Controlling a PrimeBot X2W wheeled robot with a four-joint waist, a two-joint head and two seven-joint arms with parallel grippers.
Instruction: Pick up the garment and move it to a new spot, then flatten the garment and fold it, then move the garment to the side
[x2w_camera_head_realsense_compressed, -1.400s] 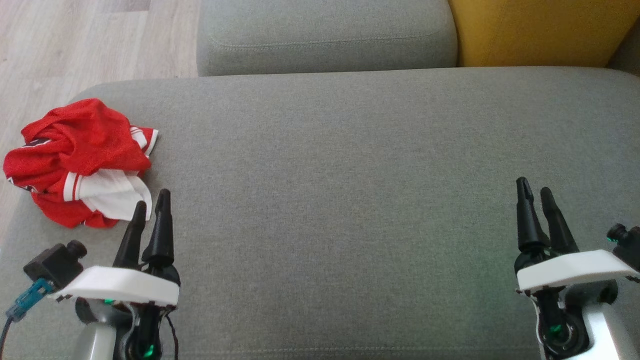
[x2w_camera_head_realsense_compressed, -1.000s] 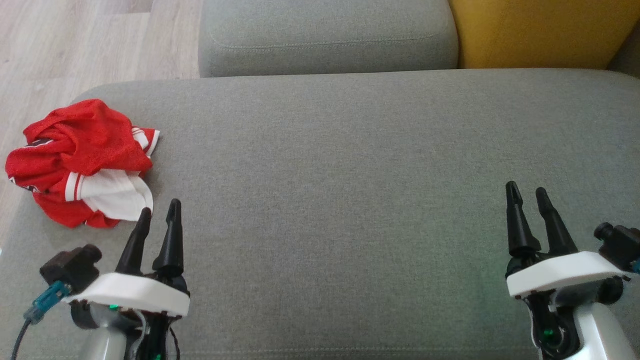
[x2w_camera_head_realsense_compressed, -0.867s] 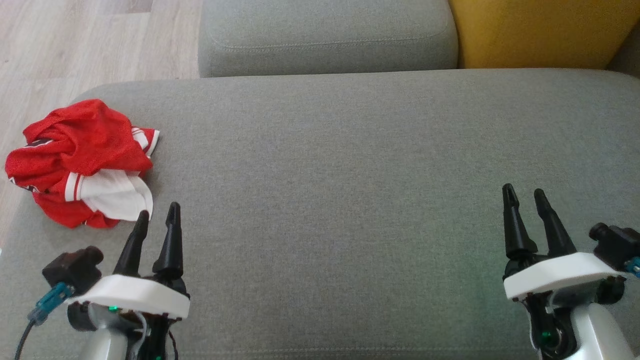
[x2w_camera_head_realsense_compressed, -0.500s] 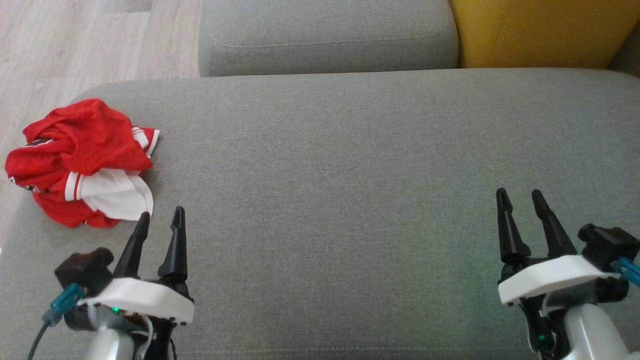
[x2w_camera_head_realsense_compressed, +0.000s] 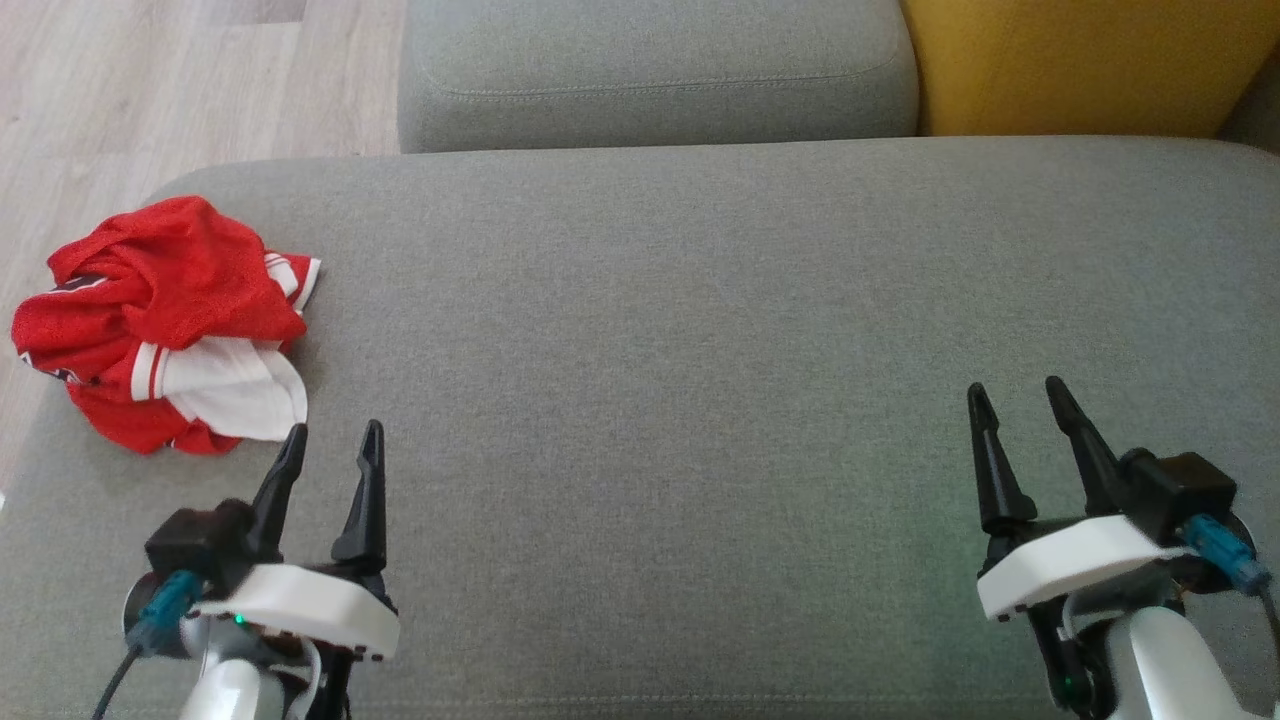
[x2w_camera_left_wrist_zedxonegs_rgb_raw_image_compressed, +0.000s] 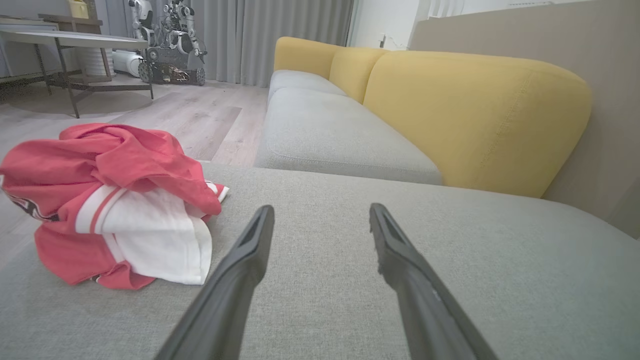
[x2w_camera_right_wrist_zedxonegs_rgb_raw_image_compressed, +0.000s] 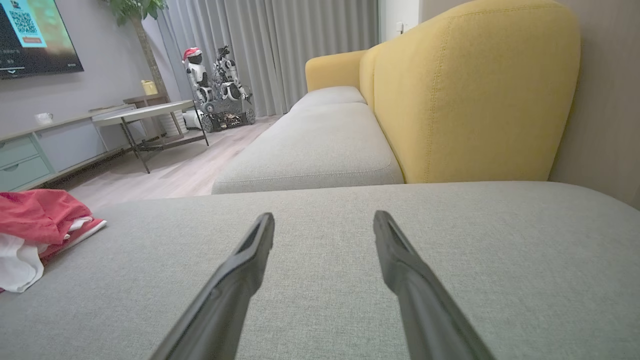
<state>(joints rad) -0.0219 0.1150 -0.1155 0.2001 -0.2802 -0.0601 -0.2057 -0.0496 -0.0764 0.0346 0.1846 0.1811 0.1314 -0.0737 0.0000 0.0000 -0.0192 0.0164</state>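
Two grippers are poised at the near edge of the broad grey seat cushion (x2w_camera_head_realsense_compressed: 700, 330), long tapered black fingers spread apart on both: the left gripper (x2w_camera_head_realsense_compressed: 333, 433) at the cushion's near left, the right gripper (x2w_camera_head_realsense_compressed: 1012, 388) at its near right. The garment (x2w_camera_head_realsense_compressed: 160, 320), a crumpled heap of red mesh-like fabric with a smooth white panel and striped trim, sits bunched at the cushion's rounded far-left corner, just beside the left gripper's fingertips. The cushion is coarse woven cloth, flat-topped and soft-edged, with a mustard-yellow backrest (x2w_camera_head_realsense_compressed: 1080, 60) past its far right edge.
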